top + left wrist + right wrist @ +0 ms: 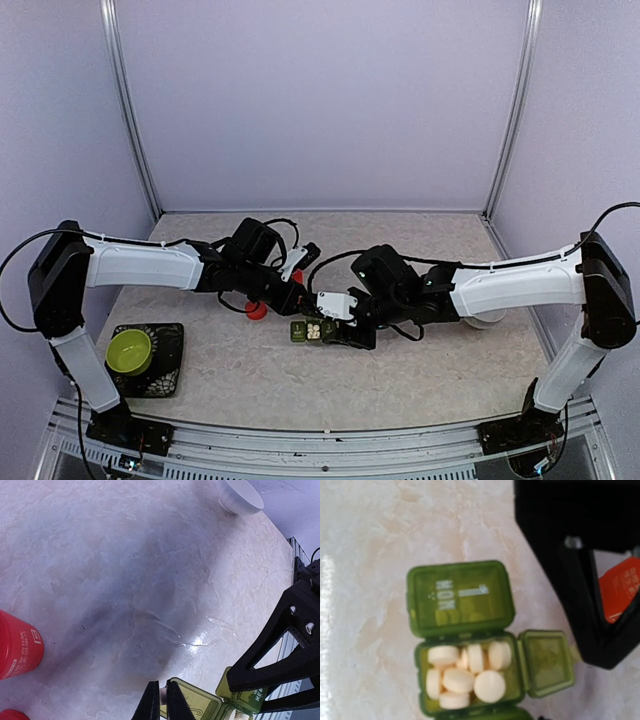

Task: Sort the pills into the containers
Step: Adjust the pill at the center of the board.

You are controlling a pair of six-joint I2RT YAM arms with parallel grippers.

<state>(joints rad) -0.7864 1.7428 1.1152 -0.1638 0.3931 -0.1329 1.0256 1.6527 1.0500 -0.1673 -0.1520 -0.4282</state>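
The containers, a dark green pill box, are held up by my right gripper above the table's middle between both arms. In the right wrist view one cell stands open, holding several whitish pills, with its lid folded back. My left gripper hovers at the box's lid, shut on one small white pill. My right gripper sits at the box's right end. One of its black fingers presses against the box there. Its own fingertips do not show in the right wrist view.
A red bottle lies behind the left gripper, a red cap near it. A lime-green bowl sits on a dark tray at the front left. A white bowl stands behind the right arm.
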